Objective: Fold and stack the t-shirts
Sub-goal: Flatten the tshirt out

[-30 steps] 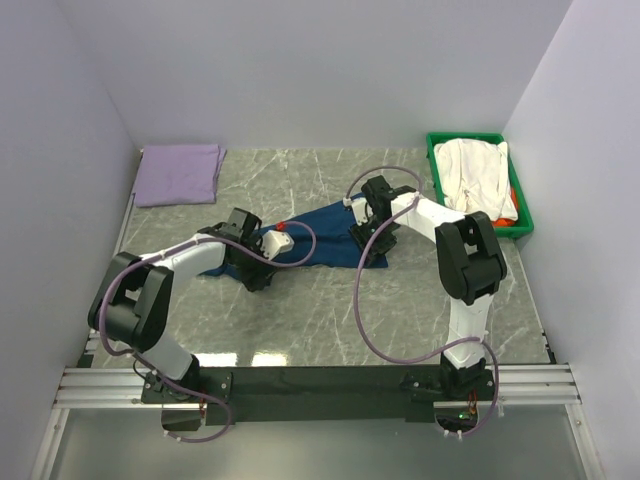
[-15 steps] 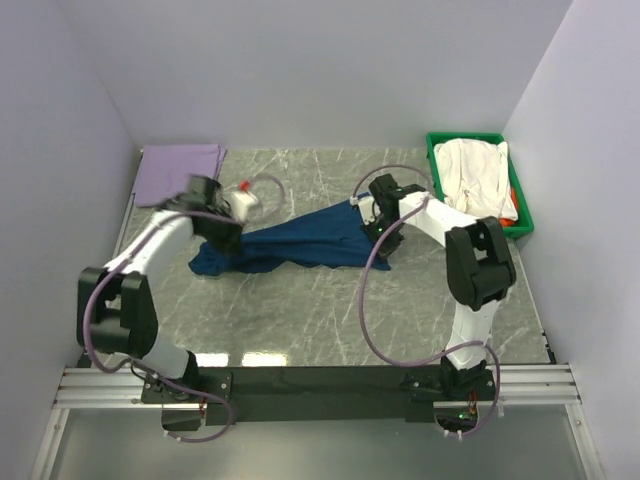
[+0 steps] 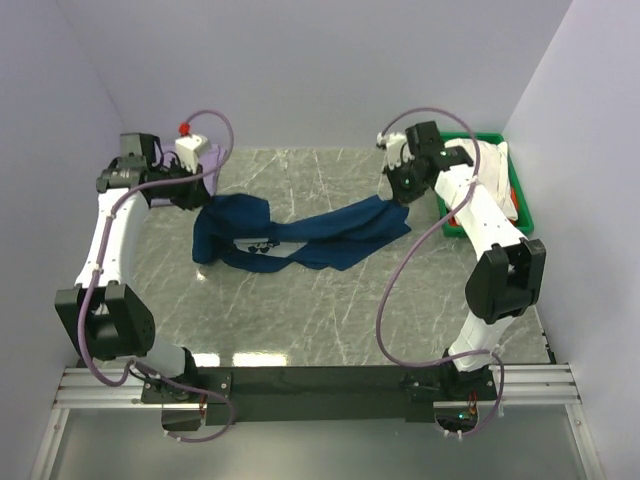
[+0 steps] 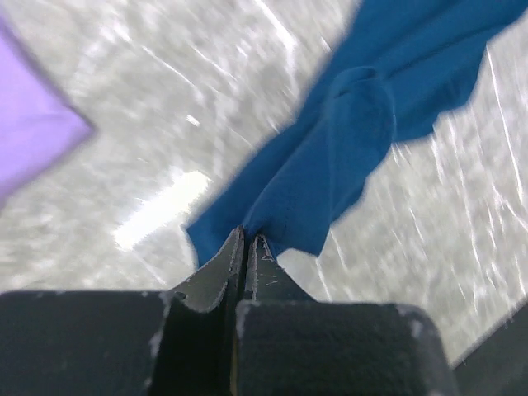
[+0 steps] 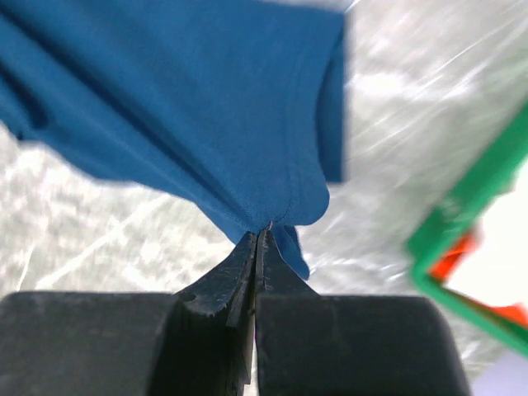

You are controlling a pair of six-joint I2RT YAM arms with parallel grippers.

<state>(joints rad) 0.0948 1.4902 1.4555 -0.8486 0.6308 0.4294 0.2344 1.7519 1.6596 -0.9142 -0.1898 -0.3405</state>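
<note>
The marble-patterned counter (image 3: 330,310) carries the navy t-shirt (image 3: 340,235), which lies across its middle as a rumpled band, its ends lifted toward the far left and far right. At the far right stands the green bin (image 3: 485,137). The left arm (image 3: 112,225) and right arm (image 3: 480,205) each reach to one end of the shirt. Both pairs of jaws are clenched on a pinch of navy cloth.

The step in hand looks like spreading the shirt before folding. To do it well, the arms should probably draw apart evenly until the twist in the middle opens. They should then lower together so the cloth lands flat, not bunched near the white print (image 3: 262,243).

Only the overhead view shows the sagging, twisted middle. The left wrist view shows the pinch sitting on a gathered fold, and the lavender t-shirt (image 4: 33,132) nearby at the far left. The right wrist view shows a hemmed edge in the grip, and blurred white cloth (image 5: 503,243) and orange-red cloth (image 5: 452,256) inside the bin.
</note>
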